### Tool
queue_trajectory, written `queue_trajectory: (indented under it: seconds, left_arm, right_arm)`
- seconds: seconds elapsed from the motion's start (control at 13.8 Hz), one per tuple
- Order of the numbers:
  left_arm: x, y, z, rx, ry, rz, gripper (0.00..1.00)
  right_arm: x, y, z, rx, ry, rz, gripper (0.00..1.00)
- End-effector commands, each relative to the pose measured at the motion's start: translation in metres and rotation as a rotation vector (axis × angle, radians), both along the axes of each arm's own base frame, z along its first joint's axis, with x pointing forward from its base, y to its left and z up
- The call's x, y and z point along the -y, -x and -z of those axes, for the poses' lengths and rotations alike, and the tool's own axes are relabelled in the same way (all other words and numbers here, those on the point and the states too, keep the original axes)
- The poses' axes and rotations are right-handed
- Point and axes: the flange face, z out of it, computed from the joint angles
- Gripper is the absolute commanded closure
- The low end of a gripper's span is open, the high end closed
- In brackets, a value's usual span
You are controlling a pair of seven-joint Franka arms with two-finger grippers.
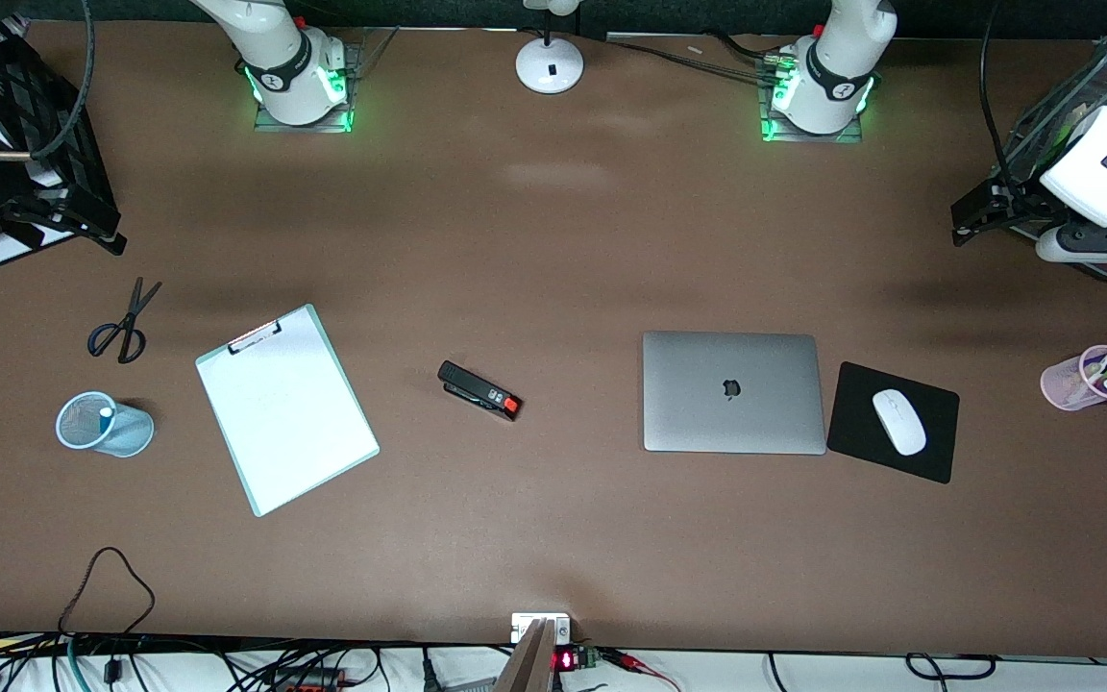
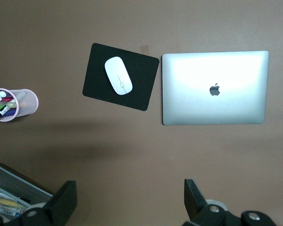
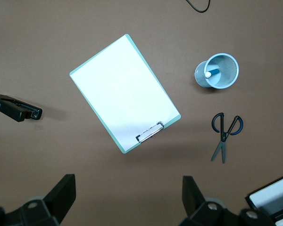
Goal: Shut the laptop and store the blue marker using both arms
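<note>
**Silver lid down, blue pen in its cup: both jobs are looking finished**

Nearest the front camera, the white clipboard is lying flat toward the right arm's end of the table. Level with it, the laptop is sitting closed, its grey lid flat and the dark apple logo facing up, so the closing step is reading as done. Just beside it, toward the left arm's end, a white mouse is resting on a black mouse pad.

Toward the right arm's end, the blue marker is standing inside the pale blue mesh cup, white end up, so storing it is also appearing complete. A black stapler is lying between clipboard and laptop. Slightly farther off, black scissors are lying near the blue cup, and a pink cup of pens is standing at the left arm's end.

Farthest back, both arms are waiting, raised high. The left gripper is hanging over bare table near the laptop, fingers spread wide and carrying nothing. The right gripper is hovering above the clipboard area, likewise spread and unloaded. By my judgement, nothing of the task is remaining.
</note>
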Motion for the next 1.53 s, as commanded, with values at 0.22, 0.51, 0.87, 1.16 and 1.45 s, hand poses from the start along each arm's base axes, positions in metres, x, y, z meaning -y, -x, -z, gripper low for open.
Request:
queue_trajectory:
  seconds: [0.22,0.51,0.87,1.16,1.45]
  left_arm:
    - [0.0096,-0.0001,-0.0088,-0.014,0.016,0.032,0.00]
    - [0.0087,-0.0007,-0.0094,-0.012,0.014,0.030,0.00]
    - [0.0085,-0.0007,-0.0095,-0.012,0.013,0.030,0.00]
    - [0.0079,-0.0008,-0.0102,-0.011,0.015,0.029,0.00]
    - [0.0075,-0.0013,-0.0094,-0.012,0.012,0.029,0.00]
  right_arm:
    - [0.0055,0.0031,-0.0009,0.007,0.000,-0.039,0.00]
    - [0.0047,0.0031,-0.0009,0.007,0.000,-0.044,0.00]
    - [0.0055,0.0026,-0.0008,0.007,0.002,-0.082,0.00]
    - [0.0045,0.0025,-0.0018,0.006,0.001,-0.107,0.00]
    - [0.0047,0.0032,-0.0011,-0.002,0.003,-0.113,0.00]
